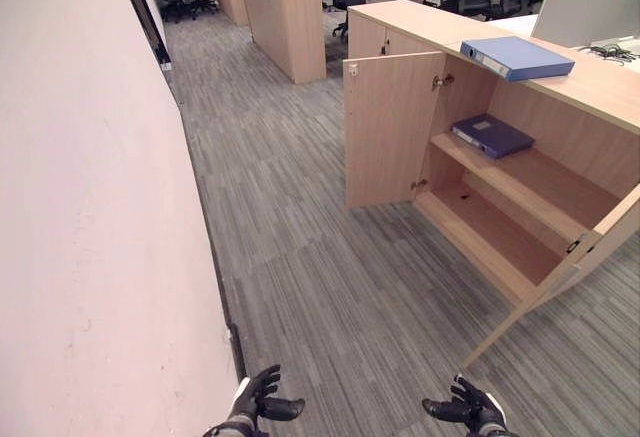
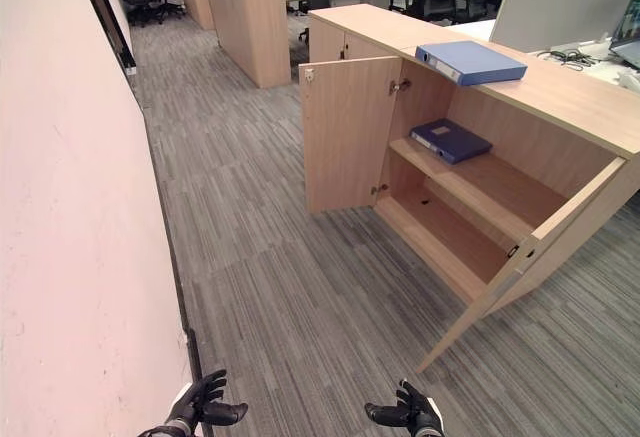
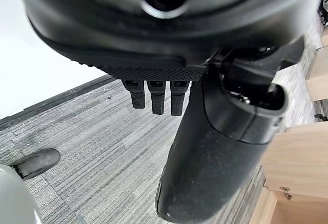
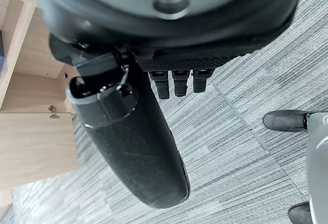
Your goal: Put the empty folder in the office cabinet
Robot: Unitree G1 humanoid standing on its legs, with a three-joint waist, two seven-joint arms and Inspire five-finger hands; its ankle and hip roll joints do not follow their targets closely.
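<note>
The cabinet (image 1: 395, 137) looks like pale wood, smooth and matt, with small shiny metal hinges (image 1: 441, 81). The blue folder (image 1: 517, 57) on top looks like smooth plastic, maybe coated card. The floor (image 1: 300, 257) is grey carpet, rough and stripy. The wall (image 1: 90, 207) is flat, matt paint. Each hand (image 3: 215, 152) is dark, slightly shiny plastic.

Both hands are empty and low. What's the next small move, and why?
Probably step toward the cabinet: the blue folder lies on its top, far beyond the open left hand and right hand. The doors already stand open, with a darker folder on the upper shelf.
</note>
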